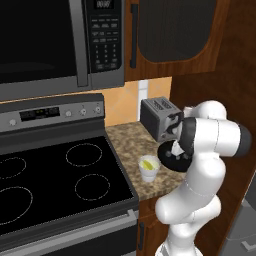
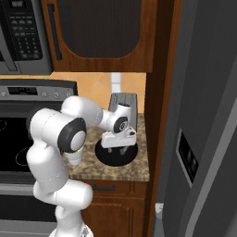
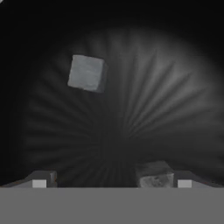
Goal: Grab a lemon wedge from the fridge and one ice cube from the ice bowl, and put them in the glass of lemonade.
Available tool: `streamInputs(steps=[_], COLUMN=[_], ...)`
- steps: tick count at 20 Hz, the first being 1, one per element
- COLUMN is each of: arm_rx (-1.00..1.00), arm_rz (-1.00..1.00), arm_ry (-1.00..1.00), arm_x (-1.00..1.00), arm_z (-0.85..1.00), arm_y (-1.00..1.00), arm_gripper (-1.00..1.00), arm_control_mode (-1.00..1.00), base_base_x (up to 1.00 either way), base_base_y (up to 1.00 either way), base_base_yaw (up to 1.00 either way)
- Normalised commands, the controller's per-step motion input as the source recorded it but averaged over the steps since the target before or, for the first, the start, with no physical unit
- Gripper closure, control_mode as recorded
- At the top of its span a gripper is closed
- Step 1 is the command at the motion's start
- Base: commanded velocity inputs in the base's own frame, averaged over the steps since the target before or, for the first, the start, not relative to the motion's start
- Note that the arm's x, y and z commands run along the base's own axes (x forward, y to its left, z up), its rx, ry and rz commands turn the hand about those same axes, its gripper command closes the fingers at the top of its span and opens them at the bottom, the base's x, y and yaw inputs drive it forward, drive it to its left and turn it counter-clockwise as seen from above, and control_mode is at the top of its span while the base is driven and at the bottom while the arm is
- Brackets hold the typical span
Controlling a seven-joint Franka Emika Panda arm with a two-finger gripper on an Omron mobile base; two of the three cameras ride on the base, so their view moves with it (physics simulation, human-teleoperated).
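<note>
The glass of lemonade, a small whitish tumbler, stands on the granite counter near its front edge. Bright yellow shows in its mouth, and I cannot tell liquid from lemon wedge. Right beside it is the black ice bowl, also seen as the ice bowl. My gripper hangs low over the bowl, pointing down into it. In the hand view the gripper is open inside the ribbed bowl. One ice cube lies between the fingers, close to the right fingertip. A second ice cube lies farther off.
A grey two-slot toaster stands behind the bowl against the wall. The black stove top lies left of the counter, with the microwave above. The grey fridge rises on the right beyond a wooden panel.
</note>
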Motion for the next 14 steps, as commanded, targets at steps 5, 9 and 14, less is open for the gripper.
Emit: streamInputs(steps=[5, 9, 14], arm_rx=[0.03, 0.0, 0.01], arm_rz=[0.01, 0.0, 0.0], arm_ry=[0.0, 0.0, -0.11], arm_x=[0.0, 0.0, 0.06], arm_z=[0.35, 0.0, -0.57], arm_y=[0.0, 0.0, 0.0], arm_gripper=[-1.0, -1.0, -1.0], arm_control_mode=[-1.0, -1.0, -1.0], base_base_x=[0.0, 0.0, 0.0], base_base_y=[0.0, 0.0, 0.0], base_base_yaw=[0.0, 0.0, 0.0])
